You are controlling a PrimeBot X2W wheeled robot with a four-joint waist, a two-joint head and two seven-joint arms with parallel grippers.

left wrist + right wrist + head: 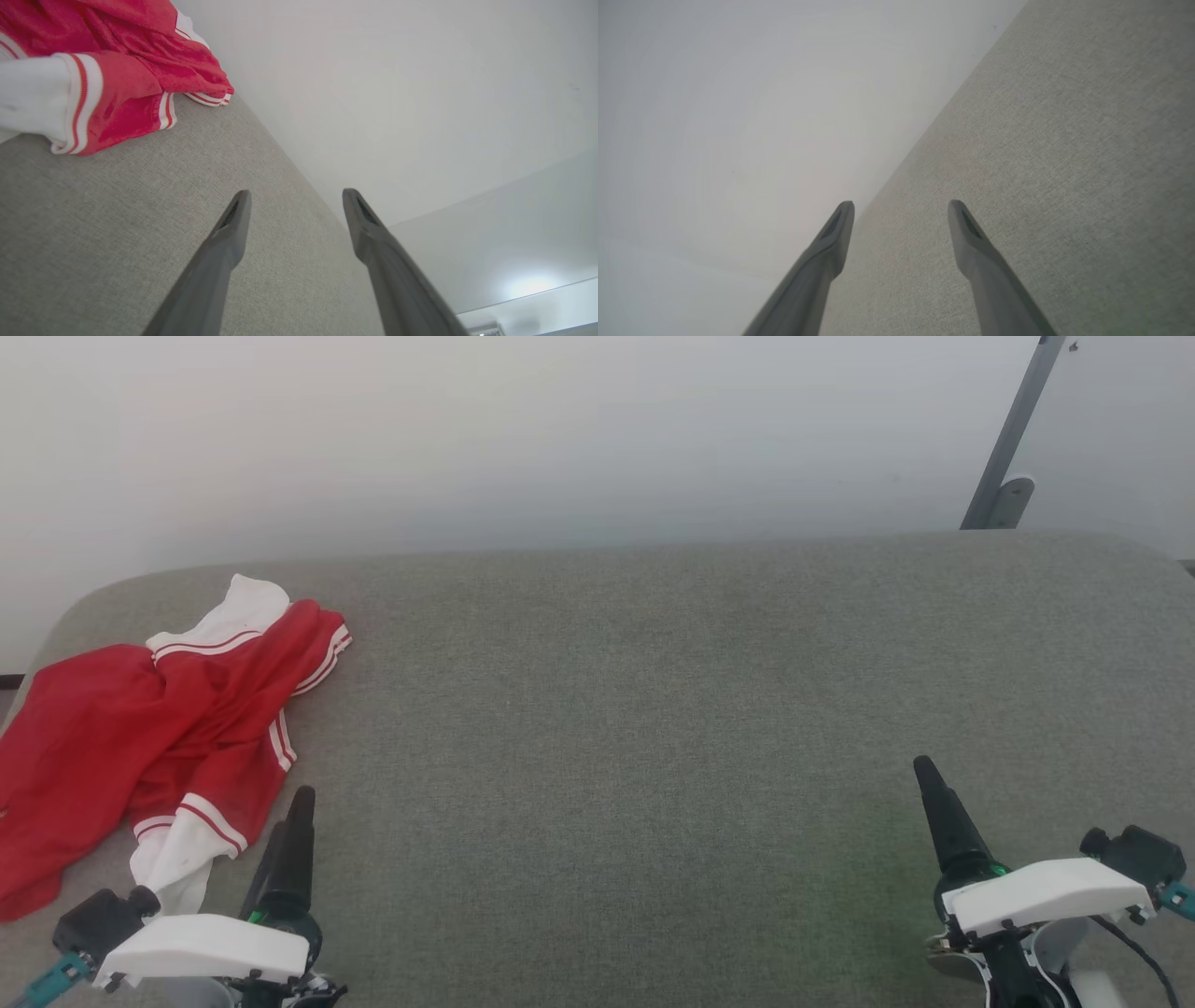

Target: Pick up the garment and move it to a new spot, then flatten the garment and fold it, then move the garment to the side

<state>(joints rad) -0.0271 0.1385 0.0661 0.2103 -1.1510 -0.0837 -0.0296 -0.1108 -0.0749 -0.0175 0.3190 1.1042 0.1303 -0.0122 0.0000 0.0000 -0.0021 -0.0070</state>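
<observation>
The garment (159, 737), a bright red shirt with white striped sleeve ends, lies crumpled at the far left of the grey fabric surface (635, 709). Part of it hangs over the left edge. The left wrist view has it at the upper left, garment (117, 70). My left gripper (291, 817) sits at the lower left, just right of one white sleeve end, open and holding nothing; in its own view the left gripper (294, 198) shows two spread fingers. My right gripper (934, 784) rests at the lower right, far from the shirt, and the right gripper (901, 207) stands open and empty.
A pale wall (560, 429) rises behind the surface's far edge. A grey metal bar (1013, 439) leans at the upper right, behind the surface. Bare grey fabric stretches between the two grippers.
</observation>
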